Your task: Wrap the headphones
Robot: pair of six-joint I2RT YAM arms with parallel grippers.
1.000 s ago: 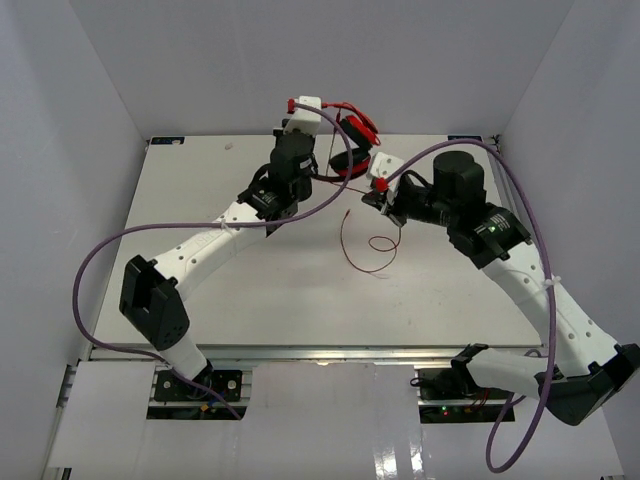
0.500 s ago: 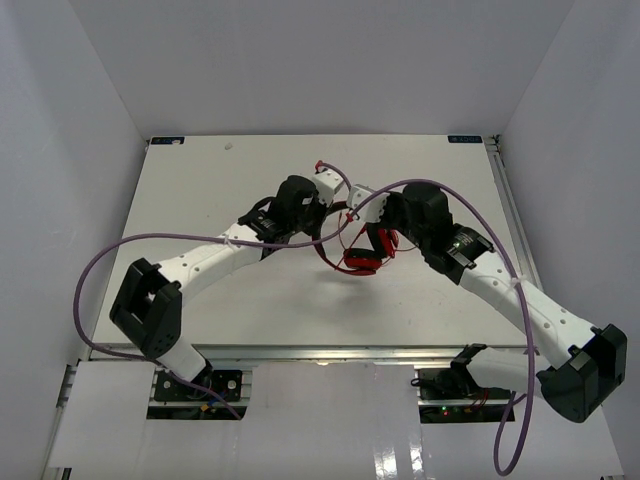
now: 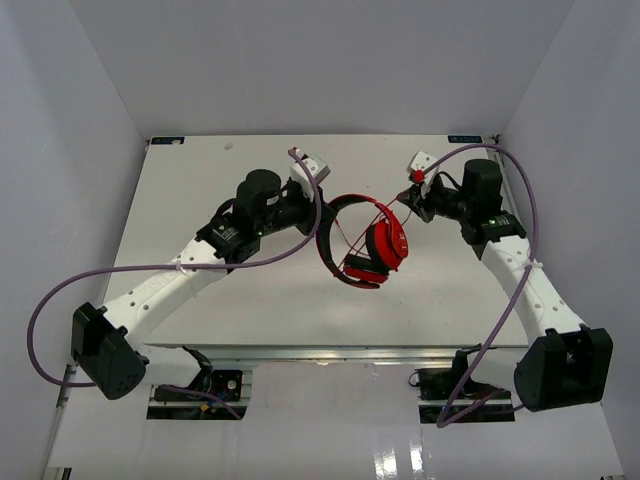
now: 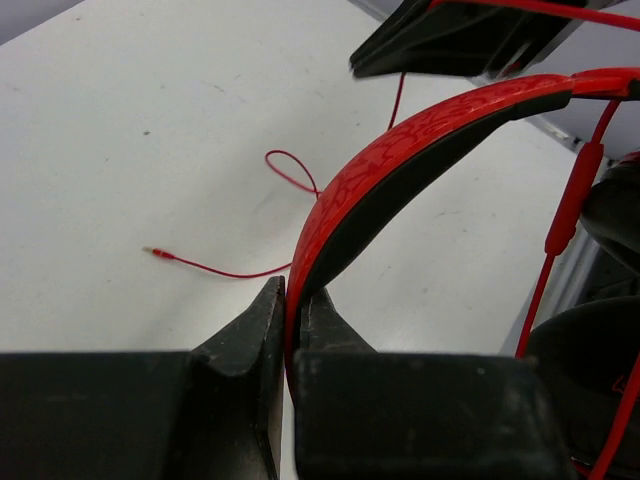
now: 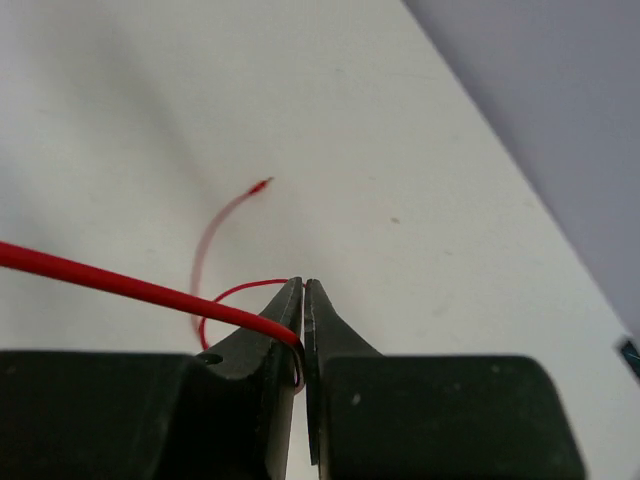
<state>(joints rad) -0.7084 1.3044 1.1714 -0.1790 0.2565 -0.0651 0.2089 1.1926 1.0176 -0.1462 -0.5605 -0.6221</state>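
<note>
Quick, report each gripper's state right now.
Left gripper: closed on the headband of the red over-ear headphones with black pads.
Right gripper: closed on the headphones' thin red cable.

top view high, looks down whole table (image 3: 300,300); wrist views close, share cable (image 5: 100,274).

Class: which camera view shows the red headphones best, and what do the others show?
Top external: the whole headphones, band and both ear cups. Left wrist shows mainly a stretch of band in the left gripper; right wrist only the thin cable.
</note>
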